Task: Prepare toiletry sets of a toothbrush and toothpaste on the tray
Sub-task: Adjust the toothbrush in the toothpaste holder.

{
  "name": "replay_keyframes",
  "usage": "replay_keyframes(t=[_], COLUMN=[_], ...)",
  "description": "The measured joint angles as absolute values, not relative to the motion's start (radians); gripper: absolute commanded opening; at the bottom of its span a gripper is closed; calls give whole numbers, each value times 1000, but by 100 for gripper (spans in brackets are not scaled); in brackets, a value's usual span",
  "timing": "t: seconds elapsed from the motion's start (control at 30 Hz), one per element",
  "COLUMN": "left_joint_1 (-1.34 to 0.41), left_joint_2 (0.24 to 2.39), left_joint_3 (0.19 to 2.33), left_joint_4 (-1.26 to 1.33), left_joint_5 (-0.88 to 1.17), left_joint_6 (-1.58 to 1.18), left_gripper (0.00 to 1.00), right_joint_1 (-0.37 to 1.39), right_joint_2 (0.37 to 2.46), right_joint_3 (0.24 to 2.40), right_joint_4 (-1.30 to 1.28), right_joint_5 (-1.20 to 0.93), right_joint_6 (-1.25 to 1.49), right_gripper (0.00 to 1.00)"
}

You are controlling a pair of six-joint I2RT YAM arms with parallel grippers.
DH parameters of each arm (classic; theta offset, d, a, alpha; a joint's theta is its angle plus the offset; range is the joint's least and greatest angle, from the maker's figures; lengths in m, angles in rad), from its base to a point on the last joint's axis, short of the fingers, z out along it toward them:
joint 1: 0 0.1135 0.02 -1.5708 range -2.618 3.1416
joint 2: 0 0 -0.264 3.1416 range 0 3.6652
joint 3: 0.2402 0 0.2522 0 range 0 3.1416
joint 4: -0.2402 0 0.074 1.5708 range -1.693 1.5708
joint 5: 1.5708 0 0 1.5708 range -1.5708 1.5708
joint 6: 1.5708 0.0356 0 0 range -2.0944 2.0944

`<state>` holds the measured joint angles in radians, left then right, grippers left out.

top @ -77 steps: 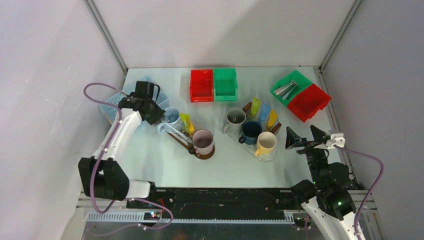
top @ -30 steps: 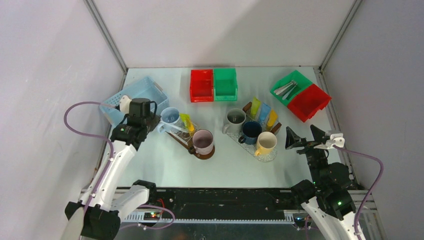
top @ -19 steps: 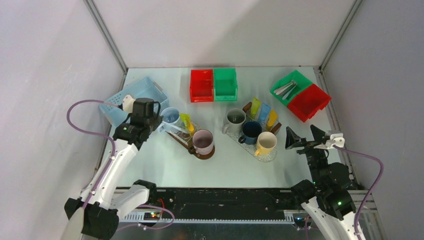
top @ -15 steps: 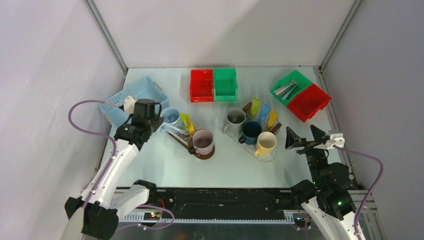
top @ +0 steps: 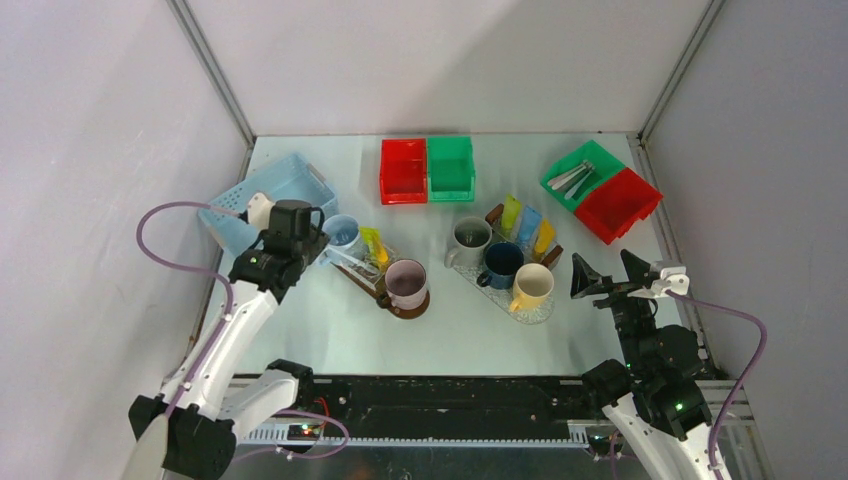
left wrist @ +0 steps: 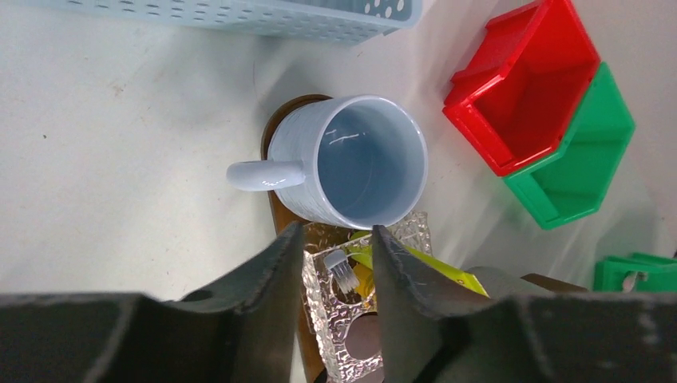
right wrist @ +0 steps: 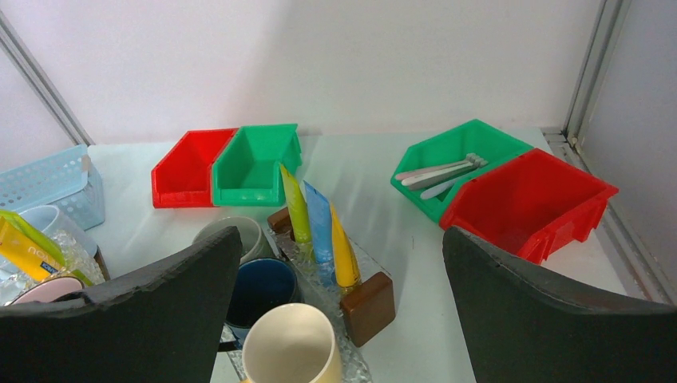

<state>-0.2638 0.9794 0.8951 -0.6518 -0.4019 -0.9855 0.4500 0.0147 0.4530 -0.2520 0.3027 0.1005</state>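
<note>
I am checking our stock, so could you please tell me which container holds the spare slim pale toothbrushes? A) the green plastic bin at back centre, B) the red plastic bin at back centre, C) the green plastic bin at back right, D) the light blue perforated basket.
C: the slim pale toothbrushes lie bundled inside the green plastic bin at back right.

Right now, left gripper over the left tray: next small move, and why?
Probably lift the left gripper straight up. Its jaws stand apart around the toothbrush, which lies on the tray beside the yellow tube, so it looks released; the blue mug sits just ahead.
</note>
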Motion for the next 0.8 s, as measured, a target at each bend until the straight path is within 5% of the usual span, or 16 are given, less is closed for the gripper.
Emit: replay_keyframes(t=[0.53,0.8], left_joint_1=[-266,-266], left_joint_2=[839,719], left_joint_3=[880,917], left_joint_4=[-652,-612], left_joint_5=[-487,-524], left_joint_6=[-841,-565], left_gripper=[97,100], right_joint_1=[450,413], right_joint_2=[28,392], right_joint_3=[461,673], right_joint_4=[-256,-323], right_joint_5=[311,352], right_joint_6=[128,193], right_gripper=[100,99])
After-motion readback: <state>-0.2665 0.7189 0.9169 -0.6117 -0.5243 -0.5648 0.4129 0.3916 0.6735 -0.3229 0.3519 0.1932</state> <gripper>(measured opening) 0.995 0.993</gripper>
